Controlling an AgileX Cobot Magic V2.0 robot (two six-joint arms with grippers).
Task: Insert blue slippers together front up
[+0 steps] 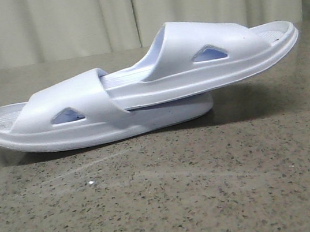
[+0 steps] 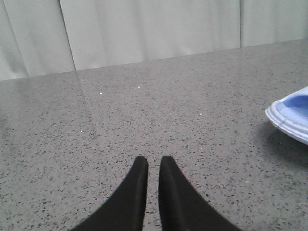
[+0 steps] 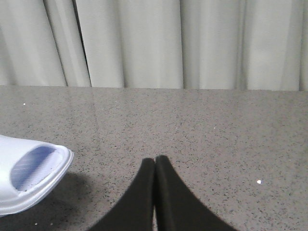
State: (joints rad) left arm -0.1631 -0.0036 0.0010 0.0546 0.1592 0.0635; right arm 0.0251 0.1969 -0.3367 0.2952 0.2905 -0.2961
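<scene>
Pale blue slippers (image 1: 139,89) nested on the speckled stone table (image 1: 168,207), one heel tucked under the other's strap, heels pointing opposite ways, probably so the pair locks as one. Left gripper (image 2: 153,166) nearly closed, holding nothing; right gripper (image 3: 155,163) pressed together, empty, both clear of the pair.

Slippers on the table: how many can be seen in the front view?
2. One slipper lies flat on the table at the left; the other slipper has its heel pushed under the first one's strap and rests tilted at the right.
</scene>
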